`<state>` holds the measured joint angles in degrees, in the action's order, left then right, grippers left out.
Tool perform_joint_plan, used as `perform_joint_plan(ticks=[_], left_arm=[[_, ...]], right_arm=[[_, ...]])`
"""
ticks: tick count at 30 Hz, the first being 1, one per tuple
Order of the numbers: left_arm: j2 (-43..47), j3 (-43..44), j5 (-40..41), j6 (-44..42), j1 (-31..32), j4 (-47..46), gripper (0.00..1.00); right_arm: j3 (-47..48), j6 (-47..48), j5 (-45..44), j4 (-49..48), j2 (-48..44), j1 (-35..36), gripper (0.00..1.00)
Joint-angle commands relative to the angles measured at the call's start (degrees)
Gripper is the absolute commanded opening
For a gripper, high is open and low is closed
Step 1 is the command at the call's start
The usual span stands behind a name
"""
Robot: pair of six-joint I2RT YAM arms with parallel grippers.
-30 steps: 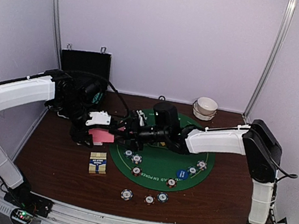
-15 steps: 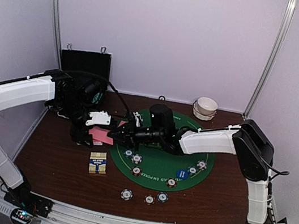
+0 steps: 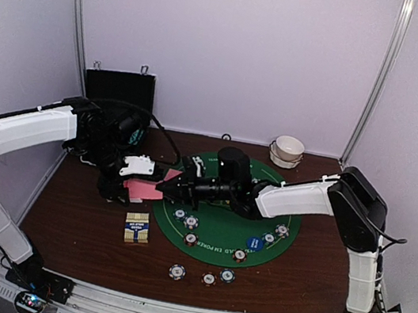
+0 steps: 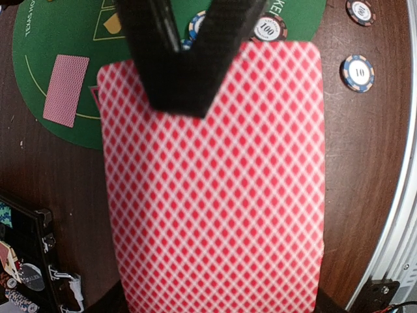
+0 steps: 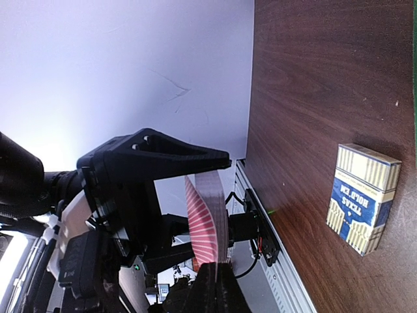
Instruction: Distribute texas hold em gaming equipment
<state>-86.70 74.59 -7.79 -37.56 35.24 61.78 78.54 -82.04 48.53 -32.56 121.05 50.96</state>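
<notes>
1. Dark wooden surface (image 3: 70, 221) in a white-walled booth. Round green felt mat (image 3: 222, 224) at centre, black case (image 3: 120, 87) at back left, white bowl (image 3: 288, 149) at back right.
2. Pink-backed deck (image 3: 143, 190) (image 4: 215, 195) (image 5: 205, 222): off the surface, between the two arms, near the mat's left rim.
3. Left gripper (image 3: 125, 187): jaws clamped on the deck, holding it up; largely hidden behind the cards in its own wrist view.
4. Right gripper (image 3: 165, 189) (image 4: 186, 98) (image 5: 215, 283): jaws apart beside the deck a second ago, now brought together on its edge. Whether one card or several are pinched: cannot tell.
5. Reading of the change: grip taken for drawing a card off the held deck, dealing under way. Probably next: a pull away from the left arm, with a risk of dragging extra cards along.
6. Already laid out:
   - single card (image 4: 65, 89), face down on the mat
   - blue round button (image 3: 254, 244) on the mat
   - striped chips (image 3: 178, 272) on the mat's near half and on the bare wood in front of it
7. Legible writing:
   - "TEXAS HO…" along the mat's rim in the left wrist view, "EM POKER" in the top view
   - "100" on one chip (image 4: 268, 27)
   - "10" on another (image 4: 357, 73)
   - "TEXAS HOLD'EM" on the blue-and-yellow card box (image 5: 363, 199) (image 3: 137, 228), which lies on the wood just left of the mat
</notes>
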Motion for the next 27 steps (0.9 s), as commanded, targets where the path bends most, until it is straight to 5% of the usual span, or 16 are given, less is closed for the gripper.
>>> perform_joint_plan(ticks=[1, 14, 21, 27], left_arm=[[0.41, 0.57, 0.15, -0.03, -0.35, -0.09, 0.0], [0.3, 0.62, 0.44, -0.32, -0.35, 0.47, 0.0], [0.58, 0.82, 0.25, -0.31, -0.35, 0.91, 0.0], [0.69, 0.91, 0.36, -0.41, -0.36, 1.26, 0.0]], right_arm=[[-2.92, -0.52, 1.41, -2.32, -4.93, -2.6, 0.0], [-8.17, 14.34, 3.95, 17.36, -12.64, -16.94, 0.0], [0.45, 31.54, -0.93, 40.26, -10.49, -26.81, 0.0], [7.98, 35.58, -4.46, 44.25, -4.34, -31.03, 0.0]])
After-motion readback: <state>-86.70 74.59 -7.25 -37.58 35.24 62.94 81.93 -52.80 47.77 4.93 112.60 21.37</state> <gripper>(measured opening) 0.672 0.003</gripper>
